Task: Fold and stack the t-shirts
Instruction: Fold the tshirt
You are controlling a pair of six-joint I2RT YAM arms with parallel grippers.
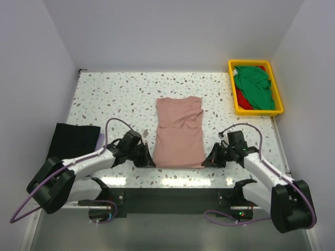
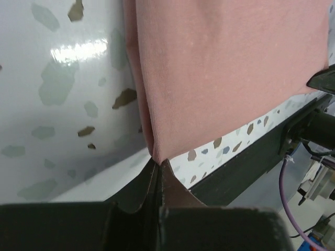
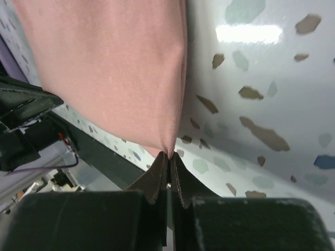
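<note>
Pink t-shirt (image 1: 179,130), near-edge corners clamped by end effectors (image 1: 152,163) (image 1: 204,163) (table (image 1: 104,99) flanking).

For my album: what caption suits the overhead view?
Left gripper and right gripper pinch the near corners of a dusty pink cloth t-shirt on the speckled table.

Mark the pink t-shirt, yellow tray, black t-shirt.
dusty pink cloth t-shirt (image 1: 179,133), top view, mid body
yellow plastic tray (image 1: 259,112), top view, near rim
black cloth t-shirt (image 1: 73,140), top view, centre

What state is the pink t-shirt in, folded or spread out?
Partly folded: the pink t-shirt lies flat as a long strip, no sleeves showing at its sides.
</note>
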